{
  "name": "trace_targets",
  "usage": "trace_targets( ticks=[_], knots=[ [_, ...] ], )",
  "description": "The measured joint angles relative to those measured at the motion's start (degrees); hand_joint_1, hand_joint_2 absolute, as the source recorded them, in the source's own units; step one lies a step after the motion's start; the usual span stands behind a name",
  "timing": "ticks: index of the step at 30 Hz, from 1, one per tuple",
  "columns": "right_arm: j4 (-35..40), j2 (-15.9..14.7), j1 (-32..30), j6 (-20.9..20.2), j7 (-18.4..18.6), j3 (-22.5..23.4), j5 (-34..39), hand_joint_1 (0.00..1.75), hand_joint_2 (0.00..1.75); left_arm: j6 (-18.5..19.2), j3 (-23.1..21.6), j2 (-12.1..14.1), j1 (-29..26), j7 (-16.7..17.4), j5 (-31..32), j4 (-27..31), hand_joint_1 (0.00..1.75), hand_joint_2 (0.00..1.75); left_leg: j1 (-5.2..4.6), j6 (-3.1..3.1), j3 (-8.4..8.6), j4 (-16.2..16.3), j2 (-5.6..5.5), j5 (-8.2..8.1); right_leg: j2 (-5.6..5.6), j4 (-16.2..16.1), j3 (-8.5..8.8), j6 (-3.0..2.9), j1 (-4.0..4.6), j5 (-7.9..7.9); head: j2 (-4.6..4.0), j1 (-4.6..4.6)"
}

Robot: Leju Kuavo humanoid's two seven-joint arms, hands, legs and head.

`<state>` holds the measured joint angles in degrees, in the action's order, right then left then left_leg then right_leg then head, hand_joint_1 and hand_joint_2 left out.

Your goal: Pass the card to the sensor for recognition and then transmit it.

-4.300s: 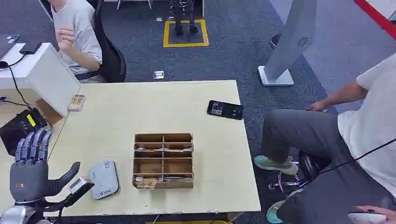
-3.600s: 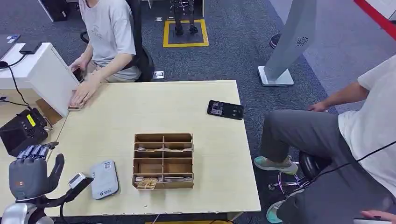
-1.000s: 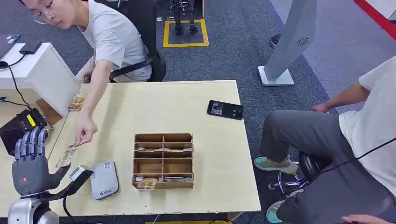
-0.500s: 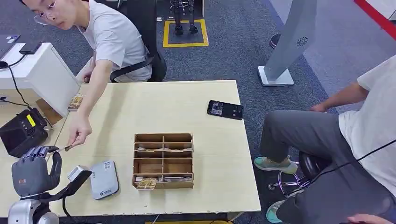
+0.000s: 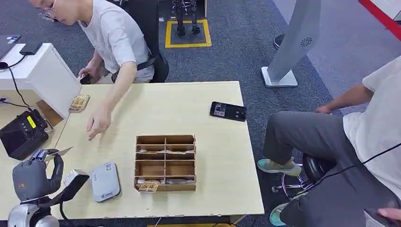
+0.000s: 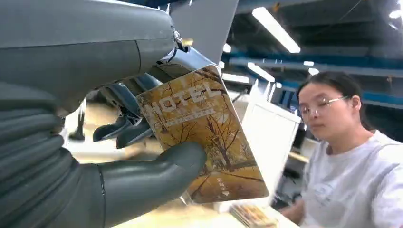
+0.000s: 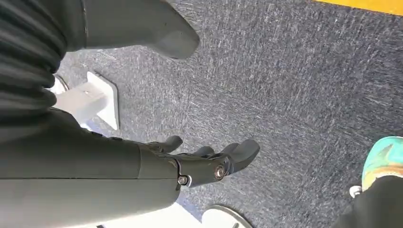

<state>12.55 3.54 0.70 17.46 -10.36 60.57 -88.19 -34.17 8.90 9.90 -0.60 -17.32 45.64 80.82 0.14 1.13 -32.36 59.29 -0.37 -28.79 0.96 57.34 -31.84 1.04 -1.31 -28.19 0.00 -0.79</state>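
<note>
**Now: card in the left hand, grip looking thin**

Risk first: the card [image 6: 204, 137] is being pinched near one edge only, so most of it is sticking out past the fingers [image 6: 119, 130]. Swinging it down to the sensor [image 5: 105, 181] could, I judge, twist it loose or tilt its face off the reader.

The left hand [image 5: 32, 176] is clamping the card between the thumb [image 6: 157, 178] on its printed face and the darker fingers behind. It is hovering off the table's [image 5: 213, 184] left edge, near the sensor but apart from it.

The person's hand [image 5: 98, 124] is hanging over the table, clear of the card.

The right hand [image 7: 204, 164] is hanging above the carpet, fingers loosely apart, holding nothing.
</note>
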Motion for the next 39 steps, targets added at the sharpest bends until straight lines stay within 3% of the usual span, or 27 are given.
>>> trace_targets(
  ticks=[3,6,10,12,23,39],
  knots=[
    [0.0,0.0,0.0,0.1,0.2,0.0,0.0,0.00,1.75,5.1,0.1,-1.1,-0.2,-2.0,-8.8,1.7,1.75,1.75,0.00,0.00,-0.01,0.0,-0.02,0.00,-0.01,0.0,0.01,0.00,0.00,0.00,0.00,-0.02],
    [0.0,0.2,0.0,0.2,0.5,0.1,0.0,0.00,1.75,13.8,0.2,-2.5,-0.6,-1.1,-17.8,4.4,1.75,1.75,-0.01,0.00,0.00,0.0,-0.01,0.00,0.00,0.0,0.01,0.00,-0.01,0.00,0.00,-0.02],
    [0.0,0.5,-0.2,0.6,0.7,0.6,0.0,0.00,1.75,21.5,0.1,-4.4,-3.0,0.6,-25.2,8.2,1.75,1.75,-0.01,0.00,0.00,0.0,0.02,-0.01,0.05,0.0,-0.01,0.00,-0.01,0.00,0.00,0.00],
    [0.0,0.6,-0.3,0.7,0.7,0.8,0.0,0.00,1.75,23.4,-0.1,-5.0,-4.5,1.2,-26.1,9.8,1.75,1.75,-0.02,0.00,0.00,0.0,0.02,-0.01,0.05,0.0,-0.02,0.00,0.00,0.00,0.00,0.00],
    [0.0,0.8,-0.4,0.7,0.9,1.2,0.0,0.00,1.75,25.1,-0.5,-6.1,-7.2,2.0,-26.0,13.1,1.75,1.75,-0.01,-0.02,0.01,0.0,0.01,0.01,0.03,0.0,-0.01,0.00,0.01,0.00,0.00,0.00],
    [0.0,1.4,-0.4,0.8,1.0,2.4,0.0,0.00,1.75,23.7,-4.0,-7.9,-9.6,5.0,-13.6,10.3,1.75,1.75,-0.03,-0.01,0.00,0.0,0.01,0.00,0.02,0.0,-0.01,0.00,0.00,0.00,0.00,0.00]
  ],
)
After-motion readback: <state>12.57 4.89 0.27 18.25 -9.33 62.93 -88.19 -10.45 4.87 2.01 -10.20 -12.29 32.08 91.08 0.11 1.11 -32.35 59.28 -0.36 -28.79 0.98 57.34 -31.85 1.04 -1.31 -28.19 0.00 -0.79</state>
